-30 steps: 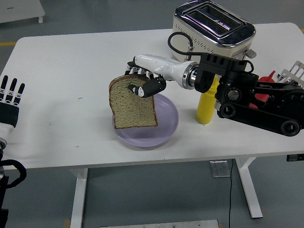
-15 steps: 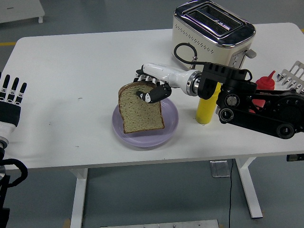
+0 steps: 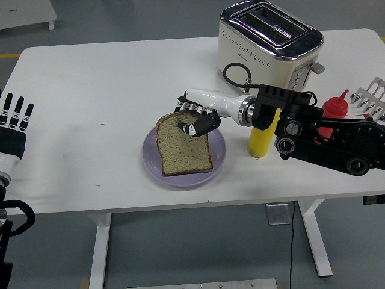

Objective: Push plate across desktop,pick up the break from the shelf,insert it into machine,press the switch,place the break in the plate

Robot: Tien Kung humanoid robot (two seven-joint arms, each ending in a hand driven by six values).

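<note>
A slice of brown bread (image 3: 183, 146) lies almost flat in the lilac plate (image 3: 151, 161) near the table's front middle. My right hand (image 3: 197, 118) is over the slice's far edge, its thumb and fingers still closed on the bread. The cream toaster (image 3: 269, 37) stands at the back right with both slots empty. My left hand (image 3: 13, 126) rests at the left edge, fingers straight and holding nothing.
A yellow squeeze bottle (image 3: 262, 137) stands just right of the plate, behind my right forearm. A red bottle (image 3: 335, 105) and a metal rack (image 3: 373, 96) are at the far right. My right arm's black cable (image 3: 231, 71) loops near my wrist.
My right hand has lowered the bread from a tilted, raised position down into the plate and moved slightly right. The left hand has not moved.
</note>
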